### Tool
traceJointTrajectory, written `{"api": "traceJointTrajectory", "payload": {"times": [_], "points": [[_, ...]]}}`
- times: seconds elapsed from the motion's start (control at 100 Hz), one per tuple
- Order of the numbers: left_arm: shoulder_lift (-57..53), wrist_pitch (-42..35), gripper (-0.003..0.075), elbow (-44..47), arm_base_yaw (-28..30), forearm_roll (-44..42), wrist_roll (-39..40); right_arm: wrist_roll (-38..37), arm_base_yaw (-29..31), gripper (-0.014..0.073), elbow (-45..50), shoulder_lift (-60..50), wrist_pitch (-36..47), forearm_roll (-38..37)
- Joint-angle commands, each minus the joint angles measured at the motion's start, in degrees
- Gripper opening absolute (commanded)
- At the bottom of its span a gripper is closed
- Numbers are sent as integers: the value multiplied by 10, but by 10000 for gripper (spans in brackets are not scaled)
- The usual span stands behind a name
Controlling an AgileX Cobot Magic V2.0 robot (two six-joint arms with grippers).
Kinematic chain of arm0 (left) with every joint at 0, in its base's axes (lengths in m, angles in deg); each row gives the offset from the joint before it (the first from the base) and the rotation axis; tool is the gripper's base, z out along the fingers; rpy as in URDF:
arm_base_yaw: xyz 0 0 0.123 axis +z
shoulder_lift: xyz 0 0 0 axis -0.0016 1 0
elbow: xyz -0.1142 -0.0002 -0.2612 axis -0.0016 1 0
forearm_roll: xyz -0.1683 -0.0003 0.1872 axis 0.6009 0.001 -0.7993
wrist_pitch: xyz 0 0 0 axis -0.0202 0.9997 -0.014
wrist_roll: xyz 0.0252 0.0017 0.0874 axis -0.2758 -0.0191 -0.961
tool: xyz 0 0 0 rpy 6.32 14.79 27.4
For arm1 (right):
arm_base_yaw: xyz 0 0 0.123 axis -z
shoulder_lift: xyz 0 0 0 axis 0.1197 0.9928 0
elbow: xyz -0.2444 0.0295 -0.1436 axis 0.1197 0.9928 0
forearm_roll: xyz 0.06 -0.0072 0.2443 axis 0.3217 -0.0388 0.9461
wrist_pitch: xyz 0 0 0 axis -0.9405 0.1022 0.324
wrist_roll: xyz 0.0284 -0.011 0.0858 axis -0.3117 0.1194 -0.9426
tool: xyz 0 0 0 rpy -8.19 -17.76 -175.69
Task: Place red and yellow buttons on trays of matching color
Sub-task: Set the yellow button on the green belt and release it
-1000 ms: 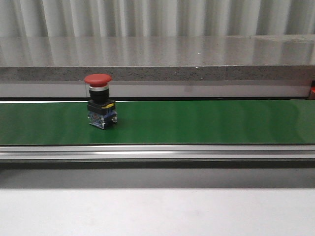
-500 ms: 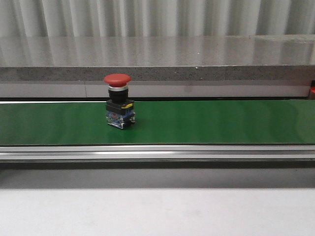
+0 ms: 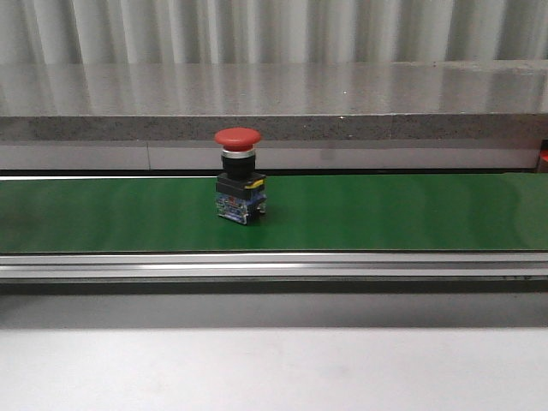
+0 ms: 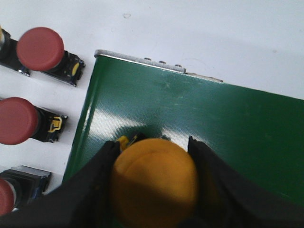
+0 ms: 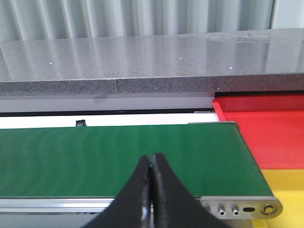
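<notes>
A red button (image 3: 239, 174) with a black and blue base stands upright on the green belt (image 3: 385, 214) in the front view, left of centre. Neither gripper shows in the front view. In the left wrist view my left gripper (image 4: 153, 147) is shut on a yellow button (image 4: 154, 183) just above the belt's end (image 4: 199, 118). In the right wrist view my right gripper (image 5: 152, 159) is shut and empty over the belt's other end (image 5: 95, 152), next to a red tray (image 5: 266, 128) and a yellow tray (image 5: 287, 190).
Three spare red buttons (image 4: 40, 50) (image 4: 19, 121) (image 4: 4, 197) lie on the white table beside the belt's end in the left wrist view. A grey stone ledge (image 3: 274, 103) runs behind the belt. An aluminium rail (image 3: 274, 265) borders its front edge.
The red button has travelled to the right along the belt, from the left part towards the centre, staying upright.
</notes>
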Motion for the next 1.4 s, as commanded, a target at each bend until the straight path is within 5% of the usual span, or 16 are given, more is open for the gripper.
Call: {"api": "traceJointTrajectory", "payload": {"times": [0.0,0.29,0.41,0.53,0.63,1.11,1.39], "points": [[-7,-22,-20,-21,-4,3,0,0,0,-67,1,-8,47,-6],[0,3,35,-21,-4,43,-50,0,0,-67,1,-8,47,-6],[0,15,219,-21,-4,44,-59,0,0,-67,1,-8,47,-6],[0,17,503,-21,-4,44,-67,0,0,-67,1,-8,47,-6],[-2,19,634,-26,-5,48,-86,0,0,-67,1,-8,47,-6],[-156,0,640,-21,-50,48,-105,0,0,-67,1,-8,47,-6],[-306,-49,640,75,-91,48,-106,0,0,-67,1,-8,47,-6]]}}
